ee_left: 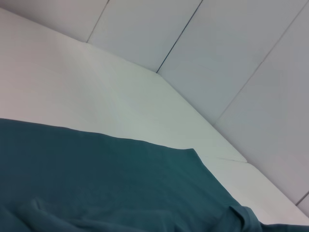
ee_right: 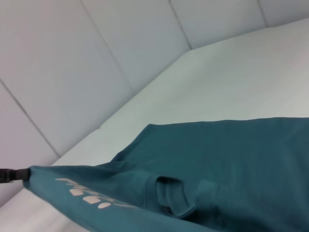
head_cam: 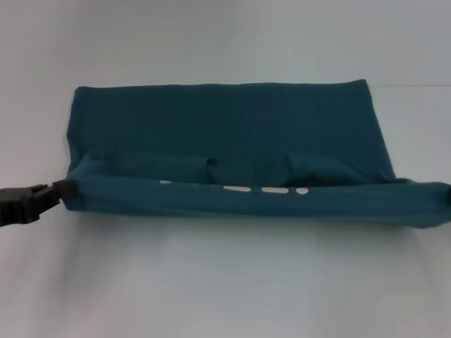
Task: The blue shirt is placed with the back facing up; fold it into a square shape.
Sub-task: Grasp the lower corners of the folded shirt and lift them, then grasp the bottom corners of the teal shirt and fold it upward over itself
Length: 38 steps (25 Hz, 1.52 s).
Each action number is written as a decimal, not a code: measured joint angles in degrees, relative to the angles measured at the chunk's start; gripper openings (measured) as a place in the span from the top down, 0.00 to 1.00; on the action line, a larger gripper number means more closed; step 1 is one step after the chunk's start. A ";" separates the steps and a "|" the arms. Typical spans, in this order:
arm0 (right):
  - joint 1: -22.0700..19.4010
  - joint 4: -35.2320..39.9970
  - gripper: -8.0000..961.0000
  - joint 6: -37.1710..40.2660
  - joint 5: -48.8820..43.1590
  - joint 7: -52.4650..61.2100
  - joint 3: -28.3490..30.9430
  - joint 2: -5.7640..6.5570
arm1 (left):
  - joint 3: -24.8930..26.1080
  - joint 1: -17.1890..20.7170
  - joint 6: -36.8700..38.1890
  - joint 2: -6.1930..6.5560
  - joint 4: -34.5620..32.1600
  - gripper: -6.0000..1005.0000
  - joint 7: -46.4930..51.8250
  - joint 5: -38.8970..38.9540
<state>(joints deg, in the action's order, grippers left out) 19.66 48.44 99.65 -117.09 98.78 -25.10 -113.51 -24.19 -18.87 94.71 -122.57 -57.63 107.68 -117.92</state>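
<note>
Blue shirt (head_cam: 232,130) lies flat across the middle of the white counter (head_cam: 225,282), stretched wide from side to side. Its near edge is lifted and rolled over toward the back, and small white marks (head_cam: 236,188) show along that fold. On the left, the left end effector (head_cam: 60,191) pinches the shirt's near left corner. On the right, the shirt's near corner reaches the picture's edge, and the right end effector is out of sight.
</note>
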 joint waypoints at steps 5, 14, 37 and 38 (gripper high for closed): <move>-1.13 0.44 0.97 2.55 -0.01 -0.32 0.00 -0.03 | 1.42 0.90 2.18 0.13 -0.39 0.97 0.05 -0.86; -2.88 0.76 0.97 8.74 -0.26 -0.34 0.73 0.21 | 4.30 2.11 9.11 0.65 -0.91 0.97 -0.07 -3.82; -5.38 1.16 0.97 13.91 -8.09 0.15 0.54 0.58 | 7.80 5.76 21.57 0.62 -2.15 0.97 -0.21 -9.23; -5.32 1.10 0.97 13.92 -8.10 0.15 0.57 0.58 | 8.12 5.55 21.55 0.70 -2.04 0.97 -0.16 -9.24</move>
<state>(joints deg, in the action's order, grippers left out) 14.35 49.54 113.57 -125.19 98.93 -24.52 -112.93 -16.07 -13.32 116.26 -121.86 -59.68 107.52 -127.17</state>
